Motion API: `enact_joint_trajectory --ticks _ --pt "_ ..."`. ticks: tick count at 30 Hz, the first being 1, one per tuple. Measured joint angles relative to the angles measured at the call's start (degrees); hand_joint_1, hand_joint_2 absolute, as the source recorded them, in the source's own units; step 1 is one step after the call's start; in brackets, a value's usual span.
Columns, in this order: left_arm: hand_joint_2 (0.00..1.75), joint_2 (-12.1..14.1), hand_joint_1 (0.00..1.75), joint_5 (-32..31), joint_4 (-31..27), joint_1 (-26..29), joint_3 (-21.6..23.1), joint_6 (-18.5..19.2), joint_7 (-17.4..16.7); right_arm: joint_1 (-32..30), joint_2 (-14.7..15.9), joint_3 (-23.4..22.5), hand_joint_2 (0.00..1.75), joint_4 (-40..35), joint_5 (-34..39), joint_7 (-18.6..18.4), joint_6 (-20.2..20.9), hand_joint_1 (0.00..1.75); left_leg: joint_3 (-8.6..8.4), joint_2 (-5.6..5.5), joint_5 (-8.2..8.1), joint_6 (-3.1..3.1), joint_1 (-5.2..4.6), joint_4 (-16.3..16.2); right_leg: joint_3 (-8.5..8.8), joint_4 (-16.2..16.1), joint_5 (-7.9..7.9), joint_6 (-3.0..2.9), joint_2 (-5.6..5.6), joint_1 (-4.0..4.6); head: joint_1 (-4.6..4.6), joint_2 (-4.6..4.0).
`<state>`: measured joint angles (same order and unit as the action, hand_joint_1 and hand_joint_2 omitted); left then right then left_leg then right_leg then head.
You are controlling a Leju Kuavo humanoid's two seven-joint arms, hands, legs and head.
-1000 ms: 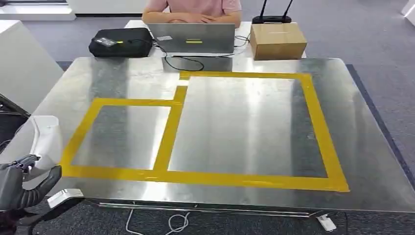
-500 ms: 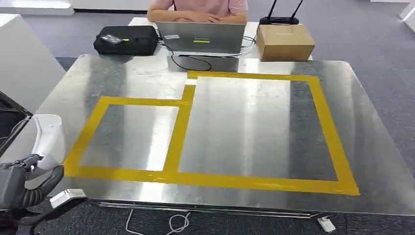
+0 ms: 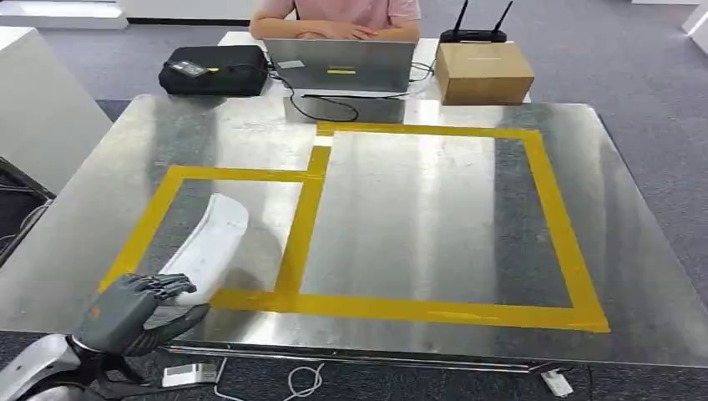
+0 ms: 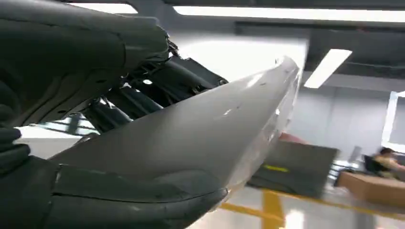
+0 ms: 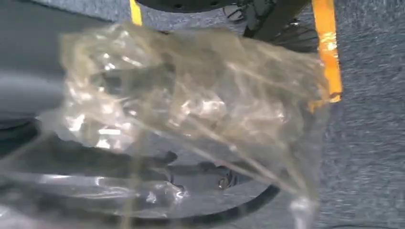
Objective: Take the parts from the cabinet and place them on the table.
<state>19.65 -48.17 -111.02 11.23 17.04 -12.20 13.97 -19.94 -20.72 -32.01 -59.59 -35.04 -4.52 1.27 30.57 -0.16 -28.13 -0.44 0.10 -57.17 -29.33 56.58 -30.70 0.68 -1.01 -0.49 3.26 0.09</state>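
Part: your left hand (image 3: 138, 307) grips the near end of a long curved white panel (image 3: 209, 238), fingers over its top and thumb under, as the left wrist view shows. Its long axis runs away from the hand, over the small yellow-taped box (image 3: 284, 242) on the steel table (image 3: 417, 217). Right hand: crinkled clear plastic bag (image 5: 191, 119) close in front of the right wrist camera, cannot tell the hand's state. Likely next: lower the panel into the box.

Dark grey left hand (image 3: 138, 307), silver forearm

Shiny metal table (image 3: 434, 209), glossy white plastic part (image 3: 209, 238)
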Motion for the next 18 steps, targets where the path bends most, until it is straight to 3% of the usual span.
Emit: enact_joint_trajectory --ticks 7,18 --pt "1.75 0.33 1.75 -0.22 4.9 -5.58 8.18 0.57 -2.45 3.54 0.0 -4.99 0.0 5.14 -3.82 3.01 0.44 0.0 0.02 0.01 0.03 0.04 -0.01 0.0 0.61 0.01 0.06 0.07 0.05 -0.01 0.02 0.0" --pt "1.75 0.22 1.75 -0.04 9.19 -7.74 10.33 0.57 -3.37 4.94 0.02 -8.03 0.0 8.44 -5.2 3.87 0.44 0.0 0.02 0.01 0.03 0.04 0.0 0.0 0.58 0.01 0.06 0.08 0.05 0.0 0.02 0.0"
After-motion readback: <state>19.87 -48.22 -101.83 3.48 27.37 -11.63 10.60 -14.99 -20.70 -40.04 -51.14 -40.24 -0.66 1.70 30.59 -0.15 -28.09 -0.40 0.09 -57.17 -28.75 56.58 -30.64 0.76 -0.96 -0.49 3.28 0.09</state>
